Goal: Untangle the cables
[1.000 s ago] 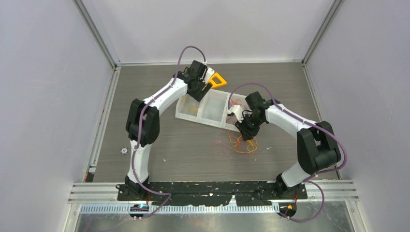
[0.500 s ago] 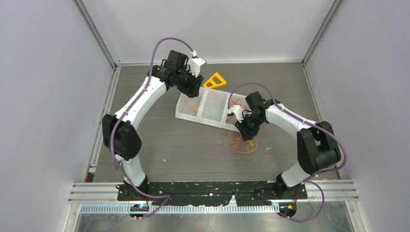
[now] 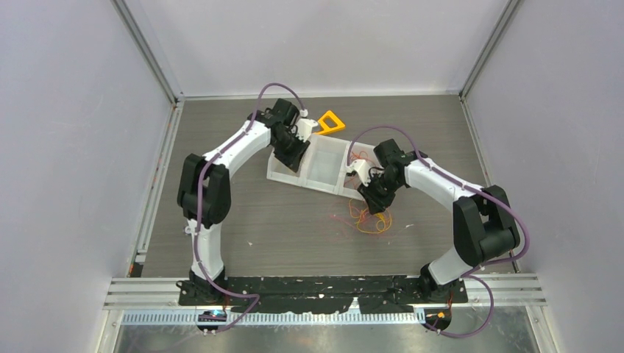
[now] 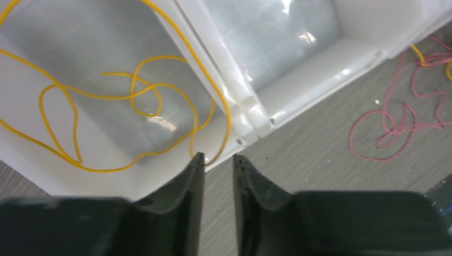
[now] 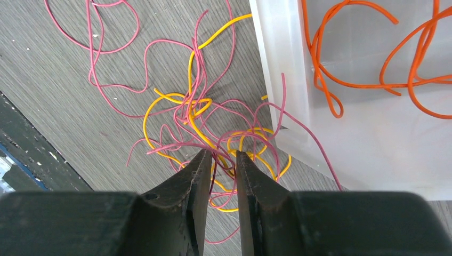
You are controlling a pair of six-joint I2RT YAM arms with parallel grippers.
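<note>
Grey woodgrain tabletop (image 3: 243,213) carries the job: right gripper (image 5: 219,156), jaws nearly closed on strands of the red-and-yellow cables (image 5: 202,122), seemingly pins them beside the white tray (image 3: 324,180), whose end compartment the narrowly parted, empty left gripper (image 4: 215,158) overhangs.

White arms (image 3: 235,147) (purple hoses (image 3: 276,90))

Just ahead of the left pincer (image 4: 216,158) the white bin's (image 4: 314,80) front wall and divider block the way, with a yellow cable (image 4: 133,96) looped inside the compartment beyond. Bare table (image 4: 320,176) lies open to its right. Ahead of the right pincer (image 5: 218,154) the tangled cables (image 5: 213,128) crowd the table, the bin wall closing its right.
</note>
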